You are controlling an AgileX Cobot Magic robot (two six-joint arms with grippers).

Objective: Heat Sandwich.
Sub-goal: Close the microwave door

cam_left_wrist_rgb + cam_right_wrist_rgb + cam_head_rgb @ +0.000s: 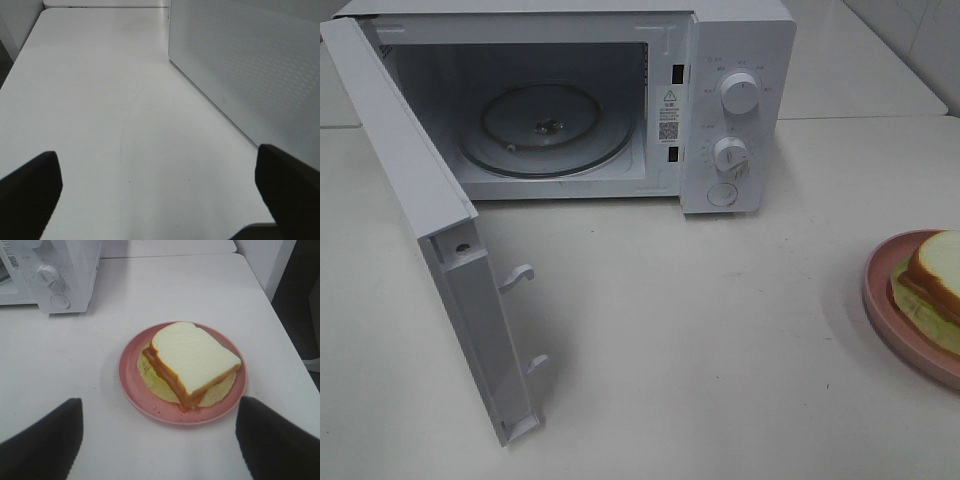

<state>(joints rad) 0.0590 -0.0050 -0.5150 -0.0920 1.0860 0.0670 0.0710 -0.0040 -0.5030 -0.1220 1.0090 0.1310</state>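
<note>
Sandwich (192, 361) sits on the pink plate (135, 390) at the table's right side, well apart from the microwave (735, 110), its lettuce leaf spread under the lower slice. The right gripper (157, 440) hangs just short of the plate with its 2 fingers spread wide, holding nothing; by my reading it is lined up that way to take the plate or the sandwich. The microwave door (440, 270) stands swung fully out, so the cavity is ready to receive food; inside is only the bare glass turntable (545, 128). The left gripper (160, 190) is beside the door's outer face, fingers also wide apart and empty, over bare table (100, 100).
</note>
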